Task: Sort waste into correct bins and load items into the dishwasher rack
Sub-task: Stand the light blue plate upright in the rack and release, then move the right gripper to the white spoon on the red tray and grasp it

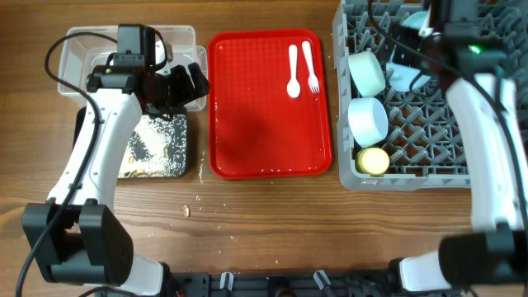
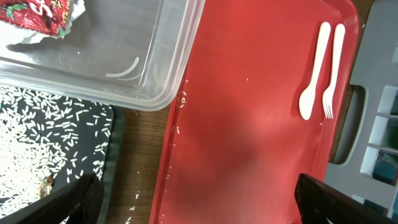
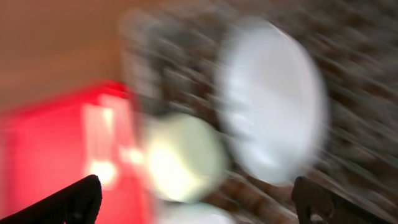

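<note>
Racking looks nearly done: the grey dishwasher rack (image 1: 421,140) fills the right of the overhead frame, with the right arm above its upper part. The red serving tray (image 1: 264,115) lies at centre on the counter. At upper left is the clear tub (image 1: 74,49), and just below it the black tray (image 2: 118,134).

In the rack, a pale plate (image 3: 273,106) stands on edge, badly blurred in the right wrist view. Two pale bowls (image 1: 367,73) (image 1: 368,120) sit along the rack's left side, and the yellow cup (image 1: 373,161) is at its lower left corner.

The white spoon (image 1: 293,70) and fork (image 1: 311,66) lie side by side at the red tray's upper right. The red wrapper (image 2: 37,15) is in the tub, and rice-like scraps (image 2: 43,124) cover the black tray.

The left claw (image 2: 202,198) hangs spread and empty beside the red tray's left edge. The right claw (image 3: 199,199) also looks spread, gripping nothing.

The cutlery seems to be what is left. Next, one claw would need to reach the spoon, close on its thin handle flat against the tray, and carry it to the rack.
</note>
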Controlling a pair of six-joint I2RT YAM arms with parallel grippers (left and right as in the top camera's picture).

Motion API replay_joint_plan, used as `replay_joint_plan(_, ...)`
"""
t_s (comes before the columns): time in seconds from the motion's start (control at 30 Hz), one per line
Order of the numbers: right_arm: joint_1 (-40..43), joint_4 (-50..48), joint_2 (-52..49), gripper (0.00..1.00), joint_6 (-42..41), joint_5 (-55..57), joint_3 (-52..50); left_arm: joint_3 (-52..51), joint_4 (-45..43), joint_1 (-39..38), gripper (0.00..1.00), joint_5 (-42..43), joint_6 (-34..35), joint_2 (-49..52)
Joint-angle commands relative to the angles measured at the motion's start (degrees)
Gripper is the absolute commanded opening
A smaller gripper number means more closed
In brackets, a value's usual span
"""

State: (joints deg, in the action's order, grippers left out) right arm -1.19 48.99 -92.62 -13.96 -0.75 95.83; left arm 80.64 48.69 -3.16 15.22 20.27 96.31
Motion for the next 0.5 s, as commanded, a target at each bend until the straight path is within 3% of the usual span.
replay_joint_plan(0.0, -1.55, -3.72, 0.20, 1.00, -3.10, -21.79, 0.22, 0.37, 0.00, 0.07, 1.00, -0.33, -0.31, -0.74)
replay_joint_plan(0.27, -15.47, -10.12, -10.78, 0.95, -11.80, -10.03, 0.22, 0.37, 0.00, 0.07, 1.00, -0.33, -0.31, -0.74)
replay_joint_plan(0.47, -18.47, -11.76, -22.75, 0.84, -11.96, -8.22, 2.60, 0.37, 0.00, 0.07, 1.00, -0.33, -0.31, -0.74)
